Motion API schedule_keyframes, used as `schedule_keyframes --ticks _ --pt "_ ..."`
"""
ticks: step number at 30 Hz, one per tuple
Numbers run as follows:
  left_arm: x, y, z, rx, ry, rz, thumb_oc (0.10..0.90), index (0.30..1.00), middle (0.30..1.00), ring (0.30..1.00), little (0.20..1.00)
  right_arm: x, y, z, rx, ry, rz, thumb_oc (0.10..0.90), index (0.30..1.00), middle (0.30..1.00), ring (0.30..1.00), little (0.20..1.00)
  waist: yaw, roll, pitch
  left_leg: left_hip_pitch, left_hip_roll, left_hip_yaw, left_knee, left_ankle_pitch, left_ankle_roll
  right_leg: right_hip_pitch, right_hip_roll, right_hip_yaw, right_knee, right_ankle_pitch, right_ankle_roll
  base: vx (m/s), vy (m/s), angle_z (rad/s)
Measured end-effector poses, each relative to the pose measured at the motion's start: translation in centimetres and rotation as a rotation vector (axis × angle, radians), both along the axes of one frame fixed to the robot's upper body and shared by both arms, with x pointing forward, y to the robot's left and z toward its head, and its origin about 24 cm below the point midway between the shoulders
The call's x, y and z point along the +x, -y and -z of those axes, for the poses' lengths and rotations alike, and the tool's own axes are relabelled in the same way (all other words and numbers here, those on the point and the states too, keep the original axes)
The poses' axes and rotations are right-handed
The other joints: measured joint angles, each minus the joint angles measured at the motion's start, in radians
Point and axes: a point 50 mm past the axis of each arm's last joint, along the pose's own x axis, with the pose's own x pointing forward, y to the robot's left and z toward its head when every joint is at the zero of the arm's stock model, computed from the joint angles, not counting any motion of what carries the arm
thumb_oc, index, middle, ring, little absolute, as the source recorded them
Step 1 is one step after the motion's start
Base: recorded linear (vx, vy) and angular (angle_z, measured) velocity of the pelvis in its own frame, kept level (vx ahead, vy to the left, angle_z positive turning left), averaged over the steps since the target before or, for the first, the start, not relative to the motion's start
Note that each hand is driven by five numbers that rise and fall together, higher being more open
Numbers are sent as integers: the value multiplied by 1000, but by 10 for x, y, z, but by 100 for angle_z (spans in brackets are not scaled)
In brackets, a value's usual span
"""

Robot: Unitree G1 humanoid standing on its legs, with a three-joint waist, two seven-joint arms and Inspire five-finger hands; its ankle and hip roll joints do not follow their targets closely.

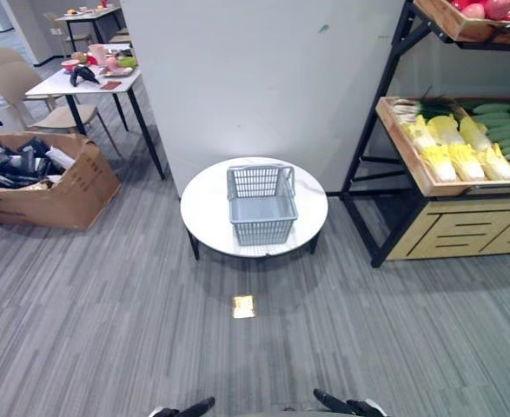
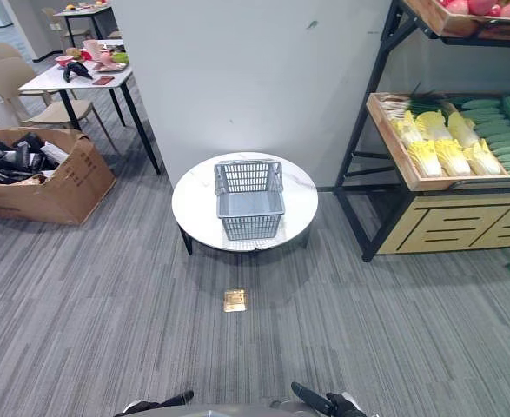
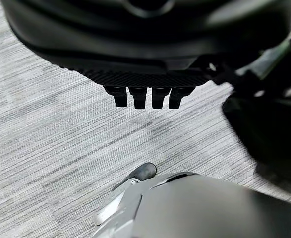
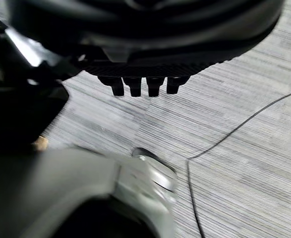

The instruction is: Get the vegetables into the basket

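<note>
Grey slatted basket (image 1: 261,206) — upright, handles folded down.

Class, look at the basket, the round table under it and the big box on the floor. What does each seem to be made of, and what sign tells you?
Basket: probably moulded plastic, matte grey, with an even lattice of slots in its walls.
Table: the top looks like glossy white stone or laminate, faintly veined; which one is unclear. Legs are dark.
Box: brown cardboard, matte, with bent open flaps.
</note>
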Motion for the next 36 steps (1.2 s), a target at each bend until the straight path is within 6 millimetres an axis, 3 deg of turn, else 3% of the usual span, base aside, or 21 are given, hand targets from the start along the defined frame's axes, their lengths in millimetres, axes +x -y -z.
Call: schedule_keyframes --ticks 8,36 --pt "34 21 -3 -64 107 30 900 1000 1000 1000 1000 39 -7 -8 29 121 -37 900 1000 1000 1000 1000 -1 35 16 12 8 -1 -4 1 -2 71 15 -3 -116 65 -3 2 4 1" --pt "40 24 -5 -73 130 30 900 1000 1000 1000 1000 38 -4 -9 33 124 -5 900 1000 1000 1000 1000 -1 48 30 23 6 -2 -25 5 -8 90 17 -3 -150 74 2 0 0 0"
